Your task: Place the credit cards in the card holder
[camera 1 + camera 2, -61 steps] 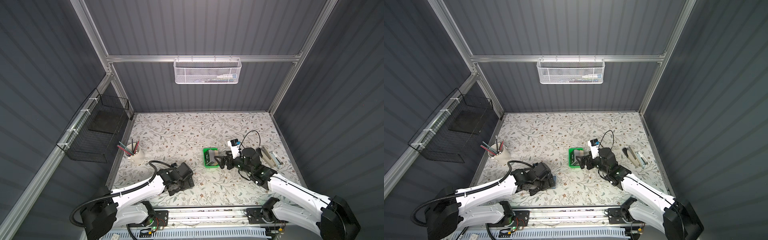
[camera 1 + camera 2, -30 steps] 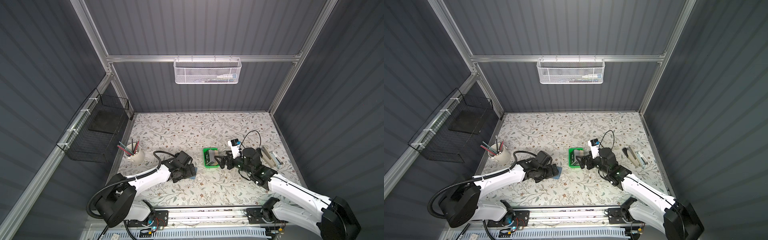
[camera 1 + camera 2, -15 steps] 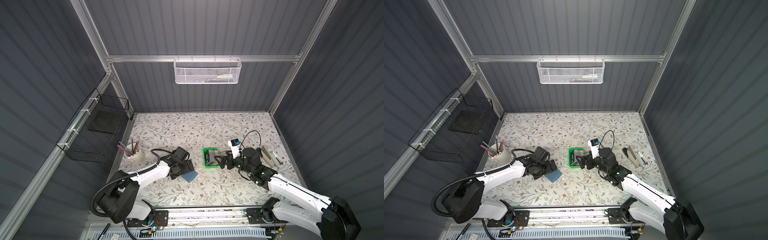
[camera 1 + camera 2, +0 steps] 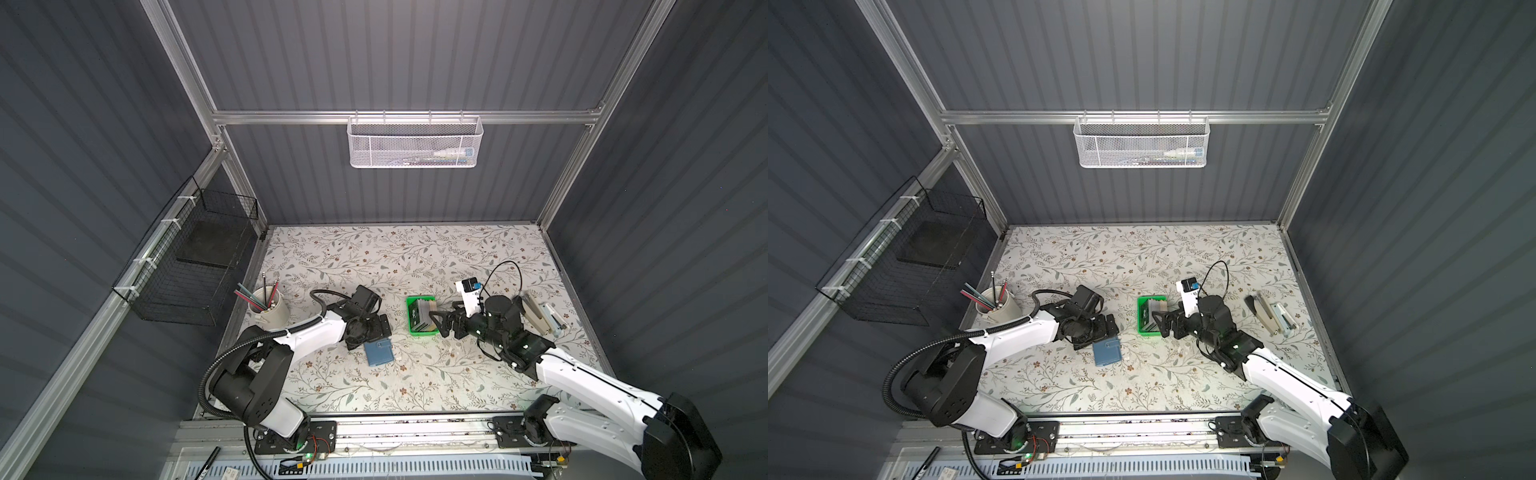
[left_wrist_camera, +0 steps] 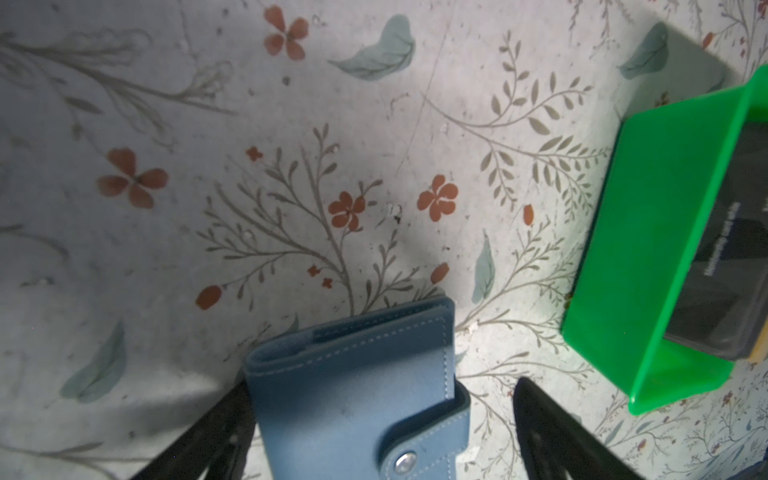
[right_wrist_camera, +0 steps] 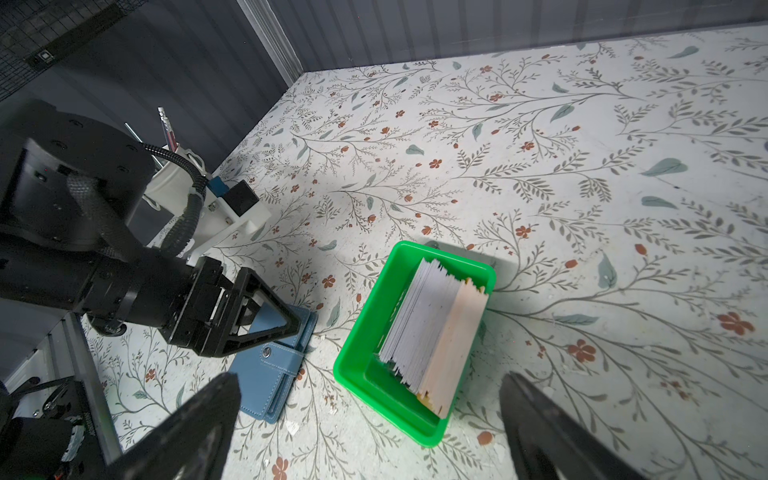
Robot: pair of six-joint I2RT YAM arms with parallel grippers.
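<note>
The card holder [image 4: 378, 353] [image 4: 1106, 352] is a shut blue wallet with a snap tab, lying flat on the floral table left of centre. My left gripper [image 4: 372, 337] [image 4: 1098, 336] is open and low over its far end. In the left wrist view the card holder [image 5: 353, 395] lies between the spread fingers [image 5: 552, 428] of my left gripper [image 5: 384, 384], with a gap on the tab side. The credit cards [image 4: 422, 318] [image 6: 432, 328] stand on edge in a green tray [image 6: 361, 365]. My right gripper [image 4: 436, 326] [image 6: 370, 386] hangs open beside the tray, holding nothing.
A white cup of pencils [image 4: 268, 309] stands at the left edge. A stapler and other tools [image 4: 540, 316] lie at the right edge. A black wire basket [image 4: 195, 266] hangs on the left wall and a white mesh basket [image 4: 415, 143] on the back wall.
My left arm has moved a little further from the table's front, and its gripper no longer covers the card holder, which has stayed about where it was. The right arm has not moved.
</note>
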